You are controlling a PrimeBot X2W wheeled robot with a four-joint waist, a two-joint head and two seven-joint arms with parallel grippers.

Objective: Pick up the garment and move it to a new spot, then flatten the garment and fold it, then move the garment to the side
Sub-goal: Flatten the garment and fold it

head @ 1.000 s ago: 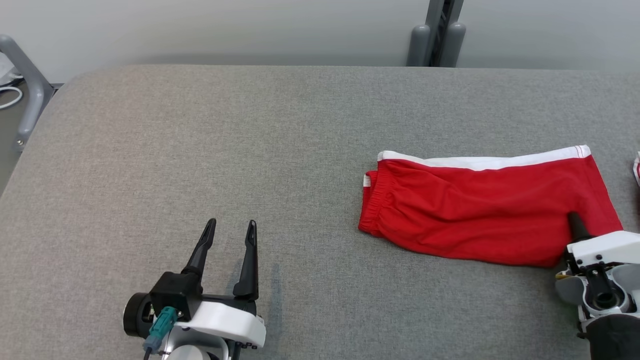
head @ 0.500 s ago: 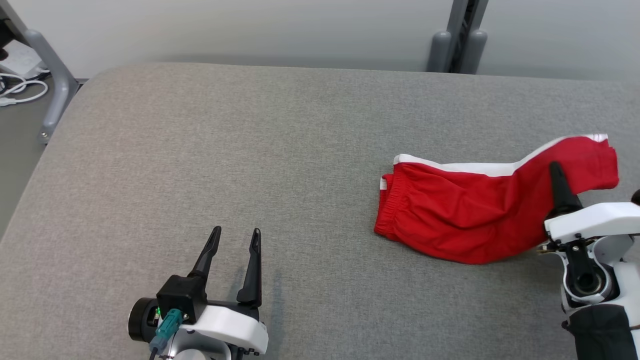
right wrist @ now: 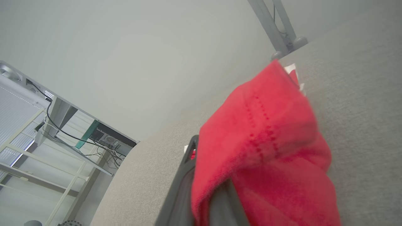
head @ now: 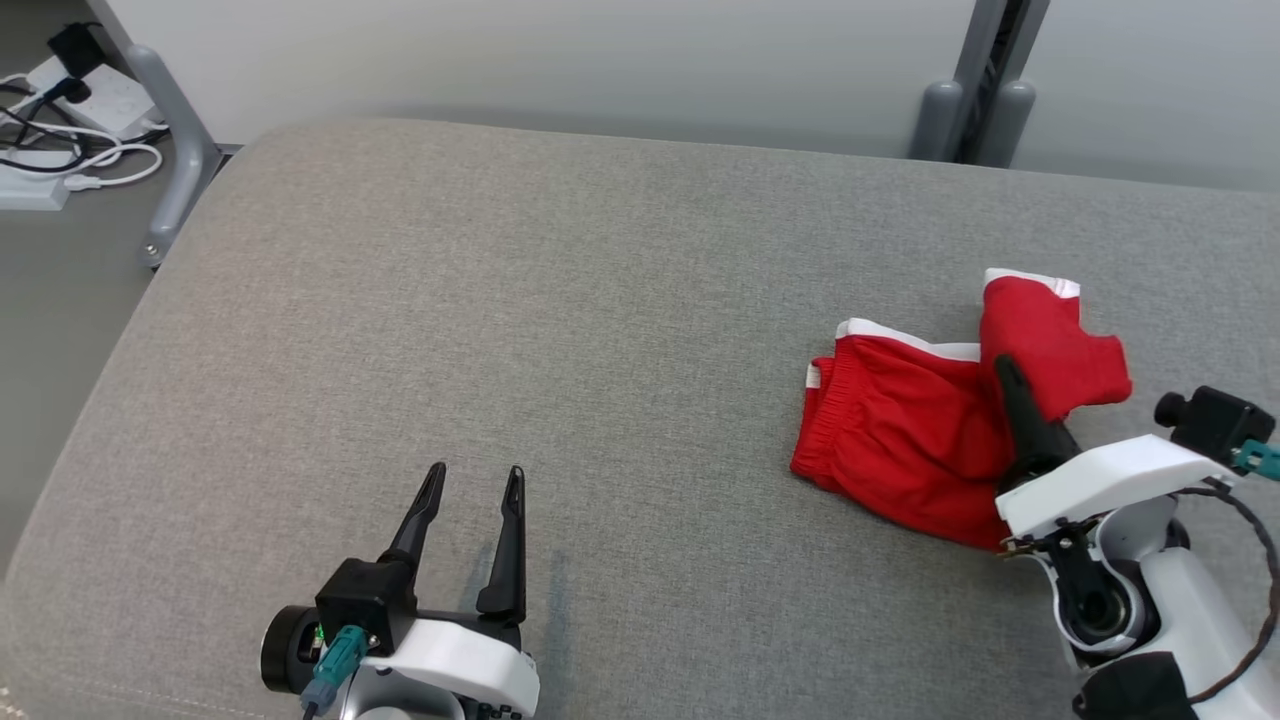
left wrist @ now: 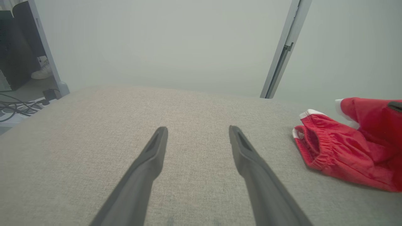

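Observation:
The garment is in view. A pair of red shorts (head: pixel 900 440) with a white edge lies on the right of the grey padded table (head: pixel 500 300). My right gripper (head: pixel 1003 372) is shut on one end of the shorts, which it holds raised and doubled over the rest. In the right wrist view the red cloth (right wrist: pixel 270 125) drapes over the fingers (right wrist: pixel 183 175). My left gripper (head: pixel 475 478) hovers open and empty near the front edge, well left of the shorts. The left wrist view has its fingers spread (left wrist: pixel 198 130) and the shorts (left wrist: pixel 339 153) at the right.
A grey frame leg (head: pixel 170 150) and a tangle of cables (head: pixel 60 150) stand on the floor past the table's rounded left corner. A grey post (head: pixel 975 100) rises behind the table's far edge.
The camera has turned, shifting the picture right. My right gripper has lifted the shorts' end and carried it leftward over the rest, bunching the shorts. The left gripper has stayed put.

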